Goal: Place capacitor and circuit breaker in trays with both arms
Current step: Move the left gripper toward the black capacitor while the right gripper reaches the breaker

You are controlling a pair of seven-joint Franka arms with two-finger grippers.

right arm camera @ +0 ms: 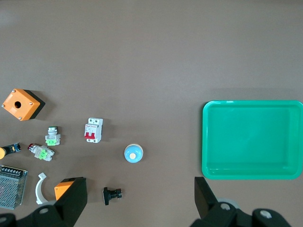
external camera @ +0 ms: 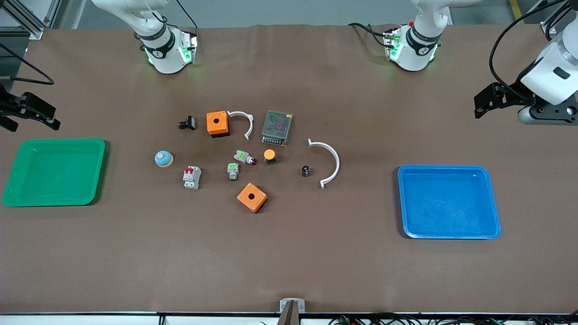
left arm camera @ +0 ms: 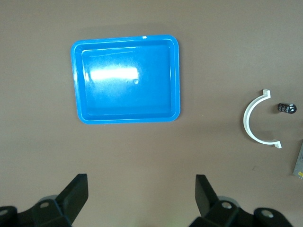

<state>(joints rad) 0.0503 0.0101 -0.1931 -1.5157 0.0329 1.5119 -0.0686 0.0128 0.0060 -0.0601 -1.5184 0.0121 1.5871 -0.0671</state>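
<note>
The capacitor (external camera: 306, 170), a tiny black cylinder with a shiny top, stands beside a large white arc (external camera: 332, 162); it also shows in the left wrist view (left arm camera: 286, 108). The circuit breaker (external camera: 192, 177), a light-grey block with red levers, lies toward the right arm's end of the cluster, and shows in the right wrist view (right arm camera: 93, 130). My left gripper (external camera: 479, 104) hangs open and empty (left arm camera: 141, 182) over bare table at the left arm's end, by the blue tray. My right gripper (external camera: 34, 113) hangs open and empty (right arm camera: 140, 184) over bare table by the green tray.
A blue tray (external camera: 449, 201) lies at the left arm's end, a green tray (external camera: 54, 171) at the right arm's end. The cluster holds two orange boxes (external camera: 217, 123) (external camera: 252, 197), a mesh-topped unit (external camera: 277, 127), an orange-capped button (external camera: 269, 156), green-topped parts (external camera: 233, 170), a blue dome (external camera: 163, 158), a black clip (external camera: 187, 123).
</note>
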